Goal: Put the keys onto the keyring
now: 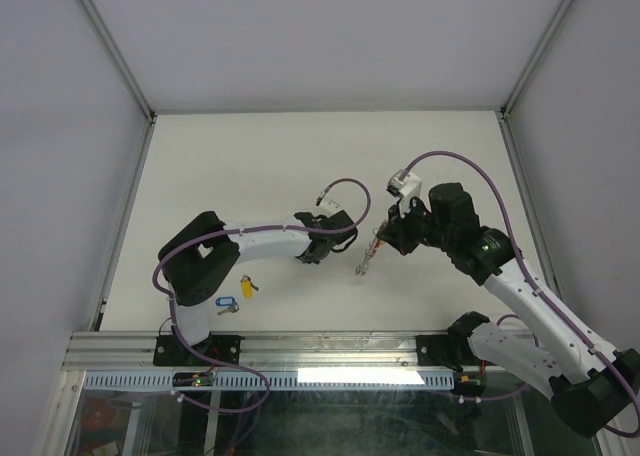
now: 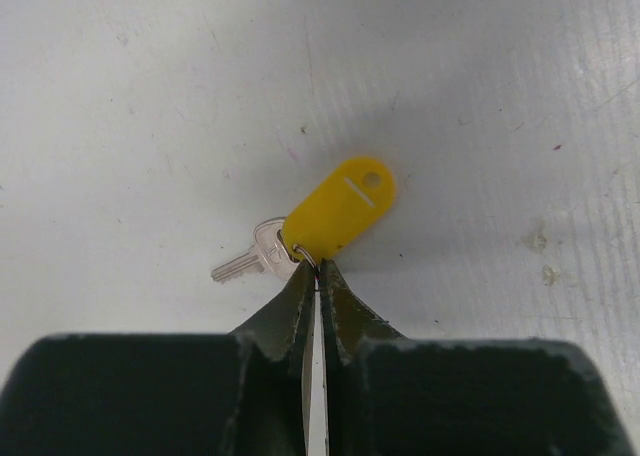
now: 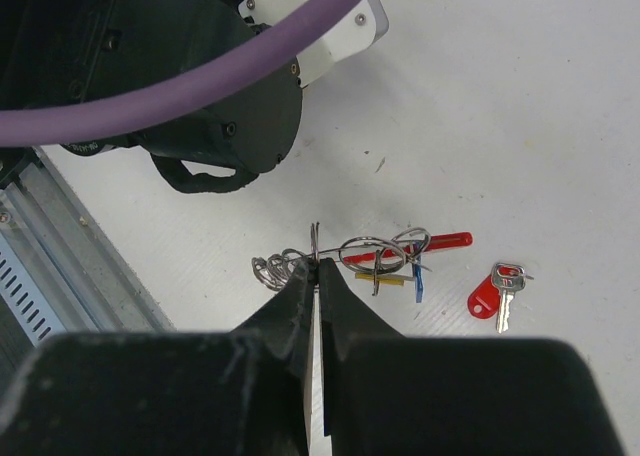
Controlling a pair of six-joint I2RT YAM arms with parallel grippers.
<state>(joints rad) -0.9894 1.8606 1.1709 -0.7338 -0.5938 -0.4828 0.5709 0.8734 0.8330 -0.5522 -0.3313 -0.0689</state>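
One bent left arm [image 1: 262, 238], tool [image 2: 317, 274] pinching key [image 2: 312, 226]

Reaching inward from the near-edge bases, elbows bent, wrists near each other. At the left gripper [image 2: 317, 271], tips pressed tight together and aimed downward; at the right gripper [image 3: 320, 266], tips likewise closed, tilted leftward.

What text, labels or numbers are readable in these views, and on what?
No legible text in any view.
Yellow-tagged key: no writing visible on the tag's label slot; any stamping on the metal is too blurred to read.
Red-tagged key: any marking on the key head is too small to read.
Keyring: nothing readable on it.
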